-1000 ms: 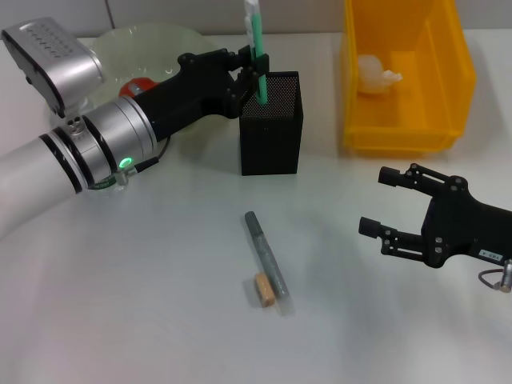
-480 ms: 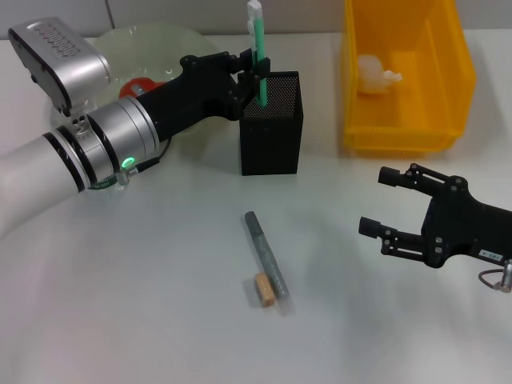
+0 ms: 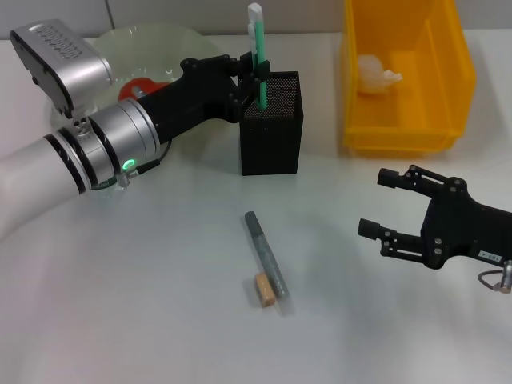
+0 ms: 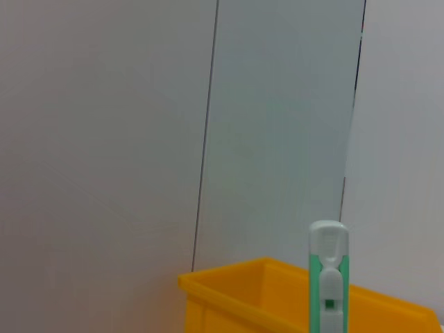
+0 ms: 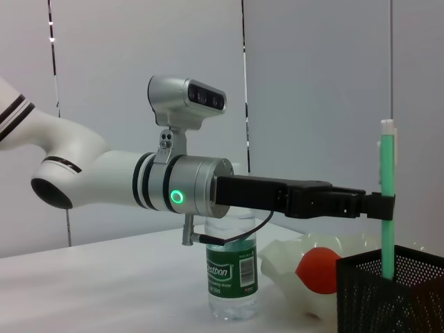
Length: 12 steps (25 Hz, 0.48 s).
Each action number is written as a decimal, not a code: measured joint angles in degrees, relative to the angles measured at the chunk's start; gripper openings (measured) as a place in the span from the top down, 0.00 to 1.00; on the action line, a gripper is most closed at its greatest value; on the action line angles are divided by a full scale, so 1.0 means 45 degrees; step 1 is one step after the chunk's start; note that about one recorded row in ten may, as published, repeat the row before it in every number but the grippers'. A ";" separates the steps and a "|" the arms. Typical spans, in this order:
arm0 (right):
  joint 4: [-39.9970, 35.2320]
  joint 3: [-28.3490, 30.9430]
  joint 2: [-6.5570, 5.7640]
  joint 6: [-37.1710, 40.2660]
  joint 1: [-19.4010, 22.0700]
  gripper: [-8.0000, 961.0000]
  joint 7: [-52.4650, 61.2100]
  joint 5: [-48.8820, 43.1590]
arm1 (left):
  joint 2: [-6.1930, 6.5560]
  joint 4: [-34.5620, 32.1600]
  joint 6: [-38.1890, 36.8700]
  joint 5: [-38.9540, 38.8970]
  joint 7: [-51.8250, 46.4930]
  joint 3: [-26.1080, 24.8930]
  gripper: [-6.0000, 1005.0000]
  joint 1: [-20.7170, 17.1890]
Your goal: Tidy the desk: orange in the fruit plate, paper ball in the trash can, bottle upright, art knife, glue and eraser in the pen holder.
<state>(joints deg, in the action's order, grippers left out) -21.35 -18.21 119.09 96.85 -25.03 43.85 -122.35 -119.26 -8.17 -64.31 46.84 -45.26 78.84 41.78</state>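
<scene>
My left gripper (image 3: pixel 254 70) is shut on a green and white art knife (image 3: pixel 258 44), held upright with its lower end inside the black mesh pen holder (image 3: pixel 270 132). The knife also shows in the left wrist view (image 4: pixel 327 277) and the right wrist view (image 5: pixel 387 187). A grey glue stick (image 3: pixel 266 253) and a tan eraser (image 3: pixel 264 289) lie side by side on the table in front of the holder. The orange (image 3: pixel 144 85) sits in the clear fruit plate (image 3: pixel 152 40). A paper ball (image 3: pixel 376 74) lies in the yellow bin (image 3: pixel 404 120). The bottle (image 5: pixel 230 274) stands upright. My right gripper (image 3: pixel 374 202) is open and empty, low at the right.
The left arm reaches across the plate to the pen holder. The yellow bin stands at the back right, close to the holder. The right wrist view shows the pen holder (image 5: pixel 388 295) with the orange (image 5: pixel 320 272) behind it.
The left gripper has lowered the art knife slightly into the pen holder. The right arm has not moved.
</scene>
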 joint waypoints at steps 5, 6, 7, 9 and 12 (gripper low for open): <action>-0.0001 0.0035 0.0000 0.0000 0.0027 0.18 -0.0009 0.0000 | 0.0000 0.0000 0.0000 0.0005 -0.0030 0.0000 0.79 -0.0019; -0.0001 0.0035 0.0000 0.0000 0.0027 0.18 -0.0009 0.0000 | -0.0001 0.0001 -0.0002 0.0004 -0.0044 0.0000 0.79 -0.0025; -0.0001 0.0036 0.0000 0.0000 0.0030 0.18 -0.0012 0.0000 | 0.0000 0.0001 -0.0005 0.0002 -0.0057 0.0000 0.79 -0.0032; 0.0000 0.0039 0.0000 0.0000 0.0032 0.18 -0.0019 0.0000 | 0.0000 0.0000 -0.0012 -0.0002 -0.0063 0.0000 0.79 -0.0043; -0.0001 0.0043 0.0000 0.0000 0.0035 0.18 -0.0028 0.0000 | 0.0000 0.0000 -0.0076 -0.0011 -0.0071 0.0000 0.79 -0.0059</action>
<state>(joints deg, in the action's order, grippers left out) -21.36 -18.02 119.09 96.85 -24.87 43.72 -122.35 -119.26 -8.17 -64.65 46.79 -45.58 78.84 41.51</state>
